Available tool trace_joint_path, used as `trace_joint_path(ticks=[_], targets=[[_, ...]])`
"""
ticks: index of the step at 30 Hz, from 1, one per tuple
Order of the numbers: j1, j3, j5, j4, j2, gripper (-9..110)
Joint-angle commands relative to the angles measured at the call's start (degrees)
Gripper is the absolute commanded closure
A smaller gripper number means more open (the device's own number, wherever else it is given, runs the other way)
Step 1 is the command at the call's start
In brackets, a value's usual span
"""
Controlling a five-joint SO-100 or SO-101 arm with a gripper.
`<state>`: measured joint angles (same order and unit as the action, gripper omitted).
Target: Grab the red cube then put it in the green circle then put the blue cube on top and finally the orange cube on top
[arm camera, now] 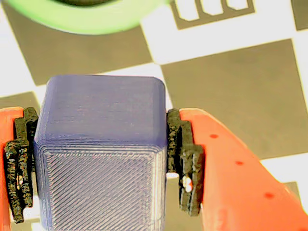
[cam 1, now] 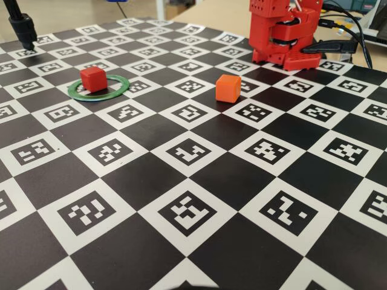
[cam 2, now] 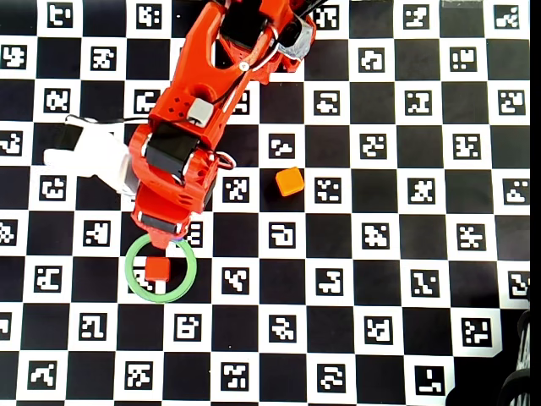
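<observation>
Blue cube (arm camera: 101, 154) sits clamped in my gripper (arm camera: 98, 161); red cube (cam 2: 157, 270) already rests inside the green circle (cam 2: 188, 283), orange cube (cam 2: 290, 181) waits

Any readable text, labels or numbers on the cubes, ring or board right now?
No readable words or numbers.
Board: only black-and-white coded marker squares, no letters.
Blue cube, red cube, orange cube, green circle: plain, unmarked.

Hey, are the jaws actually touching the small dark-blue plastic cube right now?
Touching. The wrist view shows the gripper closed on the small dark-blue plastic cube, black pads pressed against both its sides with no gap.
</observation>
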<state>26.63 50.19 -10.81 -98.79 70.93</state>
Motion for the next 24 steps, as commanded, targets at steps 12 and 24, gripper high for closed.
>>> trace_joint_path(ticks=[12, 24], targets=[[-1.23, -13.10, -11.51, -1.58, -7.47, 94], [-0.62, -15.29, -15.82, 4.66, -15.29, 95]])
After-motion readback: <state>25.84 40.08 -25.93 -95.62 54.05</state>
